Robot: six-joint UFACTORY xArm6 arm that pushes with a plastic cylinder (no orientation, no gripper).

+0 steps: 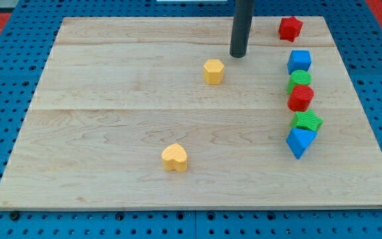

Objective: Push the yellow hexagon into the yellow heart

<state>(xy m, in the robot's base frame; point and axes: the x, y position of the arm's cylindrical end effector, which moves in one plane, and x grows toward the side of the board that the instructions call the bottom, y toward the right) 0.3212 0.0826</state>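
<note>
Camera view: my tip (238, 55), a bare rod with no jaws to open or close, sits just up-right of the yellow hexagon (213, 70). The yellow heart (174, 157) lies well down-left, so 1 push along that line should suit.

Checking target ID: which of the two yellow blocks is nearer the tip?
The yellow hexagon, just lower-left of my tip. The yellow heart sits much farther toward the view's bottom.

red (290, 28), blue (299, 62), green blocks (299, 80), wooden board (111, 99)
</note>
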